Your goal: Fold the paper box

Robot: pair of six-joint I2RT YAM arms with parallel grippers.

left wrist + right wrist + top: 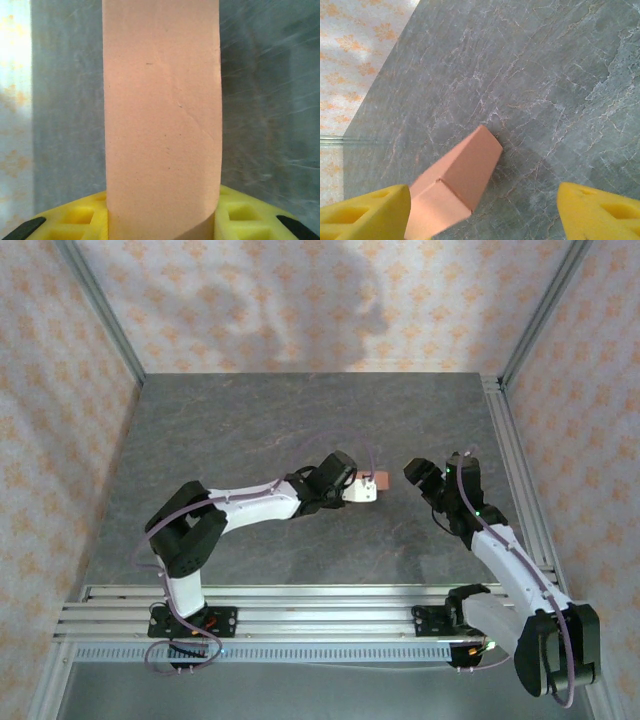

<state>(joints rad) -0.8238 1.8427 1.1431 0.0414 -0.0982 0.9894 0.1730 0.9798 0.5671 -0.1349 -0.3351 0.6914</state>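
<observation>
Grey stone-look table [250, 420], wallpaper walls. Left hand [362, 490] sits near the table centre, clamped narrow on the paper box [162, 110], a pink card strip standing between its yellow fingers [240, 215]. Right hand [420, 476] is at 3 o'clock of it, just beside, jaws wide, gripping nothing. A folded pink card block [457, 182] lies by that hand's 9 o'clock finger [365, 215]; cannot tell if touching.

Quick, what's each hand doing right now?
Left hand: closed on the paper box.
Right hand: open, not gripping anything.
</observation>
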